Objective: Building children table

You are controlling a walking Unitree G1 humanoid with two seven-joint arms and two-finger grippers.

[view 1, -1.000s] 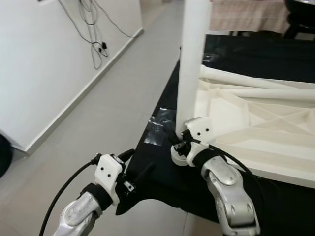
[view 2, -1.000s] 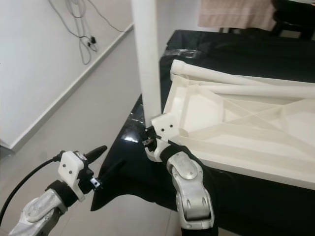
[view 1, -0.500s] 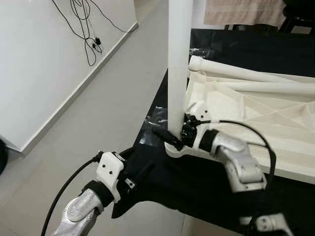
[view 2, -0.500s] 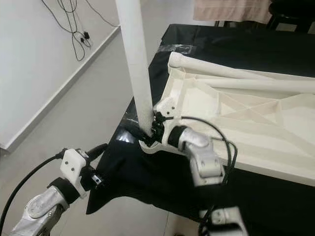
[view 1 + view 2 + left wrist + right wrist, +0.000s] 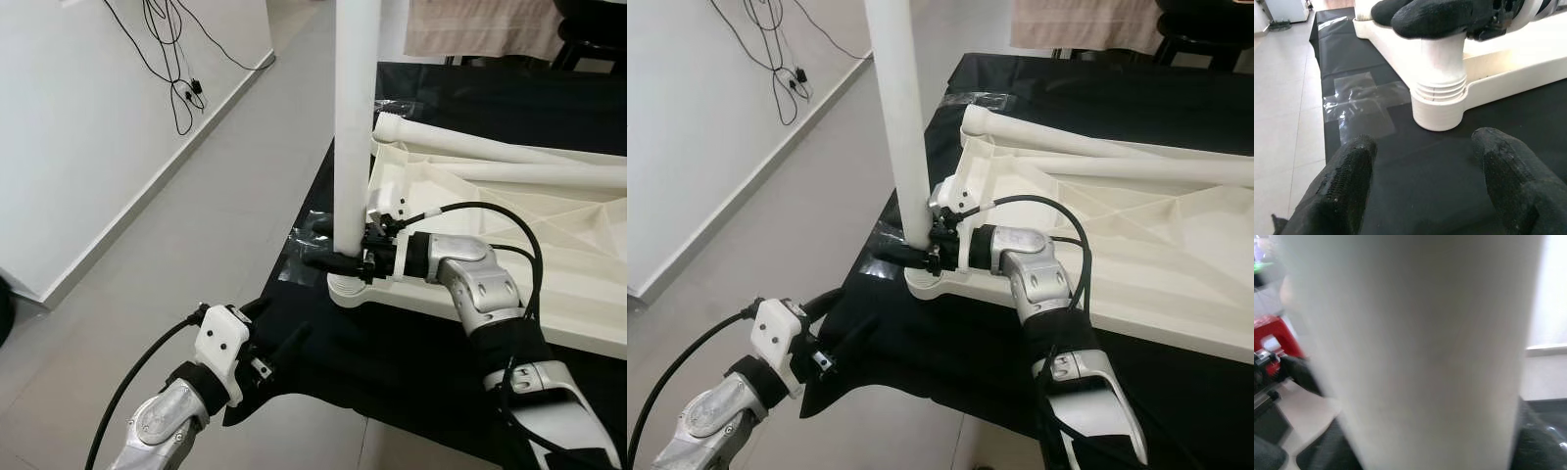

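A white table leg stands upright in the corner socket of the upturned white table top, which lies on a black cloth. My right gripper reaches in from the right and is shut on the leg just above the socket; the leg looms close in the right wrist view. My left gripper hovers low at the cloth's near-left edge, short of the socket, with its fingers spread wide apart and nothing between them.
Two more white legs lie along the far side of the table top. The black cloth ends just left of the socket, with a clear tape patch there. Grey floor tiles and a white wall with hanging cables are on the left.
My right arm has swung round from in front of the leg to its right side, and its fingers now clasp the leg's base. The left gripper has hardly moved.
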